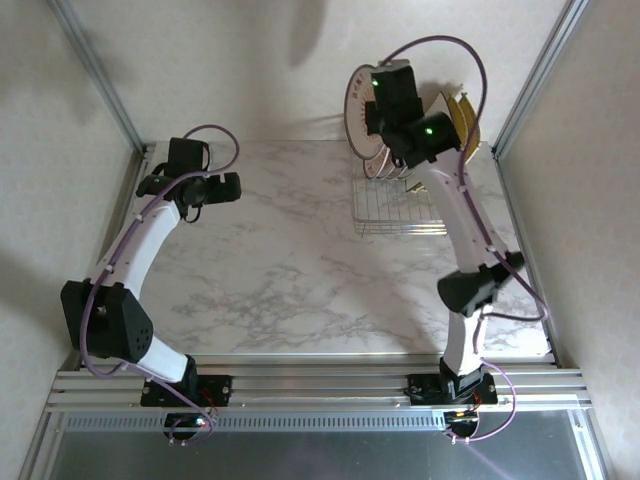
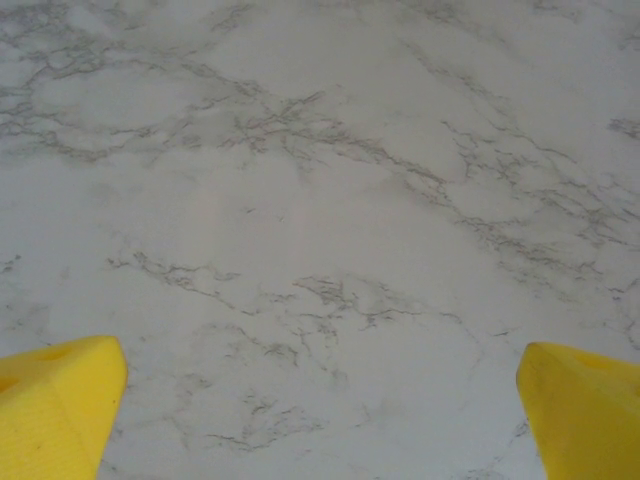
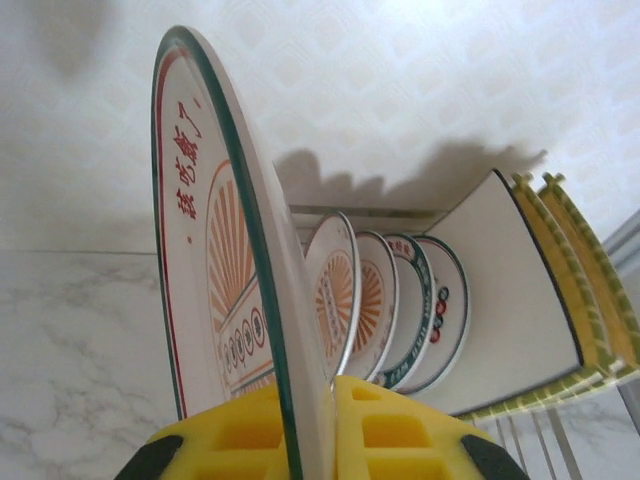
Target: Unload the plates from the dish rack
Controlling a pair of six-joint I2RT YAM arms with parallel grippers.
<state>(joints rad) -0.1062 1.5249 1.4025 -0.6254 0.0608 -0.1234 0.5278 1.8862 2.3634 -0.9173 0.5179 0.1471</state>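
Two claws stand in very different states. Nearest the arm bases, the left claw [image 2: 320, 415] hangs over the bare white marble worktop [image 2: 300, 180], well apart from the rack. Its yellow fingers [image 2: 55, 410] are spread wide with nothing between them.

Farther out on the right, the right claw [image 3: 312, 430] is clamped on the lower edge of a round white plate with a dark green rim and red lettering [image 3: 215, 250], held upright and edge-on to the wrist camera. This plate is at the end of the row nearest that camera and looks raised above its neighbours. Its bottom is clear of the silver wire dish rack [image 1: 400, 212].

Behind it four more round white plates [image 3: 375, 300] stand in the rack. A square white plate [image 3: 510, 300] comes next, and yellow woven-patterned square plates [image 3: 585, 270] are at the far end.

The step in hand looks like drawing out the first plate. The lift has already brought the rim clear of the dividers. After that comes a swing to open worktop and a tilt to lay the plate flat, without brushing the plate behind it.
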